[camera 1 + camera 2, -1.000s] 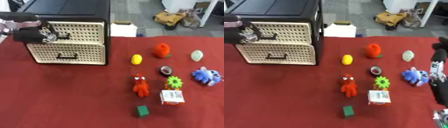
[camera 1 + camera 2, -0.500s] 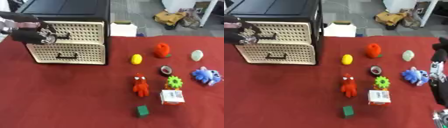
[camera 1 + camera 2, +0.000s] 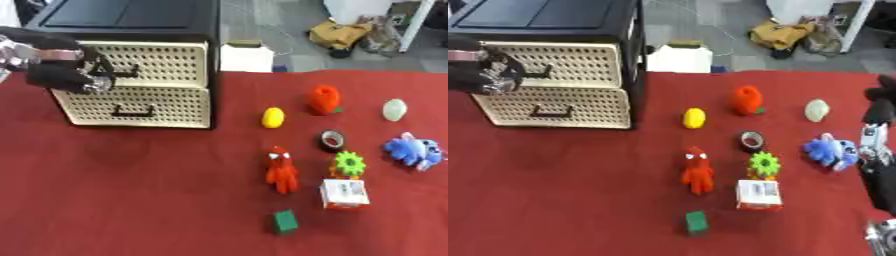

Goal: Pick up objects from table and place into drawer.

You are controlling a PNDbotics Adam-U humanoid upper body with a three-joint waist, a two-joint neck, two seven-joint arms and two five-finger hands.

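Observation:
A beige perforated two-drawer cabinet (image 3: 140,100) with a black top stands at the back left. My left hand (image 3: 59,70) is at the top drawer's dark handle (image 3: 121,74), fingers curled round its left end. On the red cloth to the right lie a yellow fruit (image 3: 273,117), an orange-red toy (image 3: 324,98), a pale green egg (image 3: 395,109), a tape roll (image 3: 332,140), a green gear (image 3: 349,163), a blue plush (image 3: 413,150), a red figure (image 3: 280,169), a white and red box (image 3: 344,193) and a green cube (image 3: 283,221). My right hand (image 3: 877,117) rests open at the right edge, fingers up.
The lower drawer (image 3: 131,106) is closed. A white box (image 3: 245,56) sits behind the table beside the cabinet. Bags and clutter (image 3: 350,32) lie on the floor beyond. Bare red cloth (image 3: 131,190) spreads in front of the cabinet.
My left hand has shifted slightly left and down at the top drawer's handle. The objects on the cloth and my right hand have stayed put.

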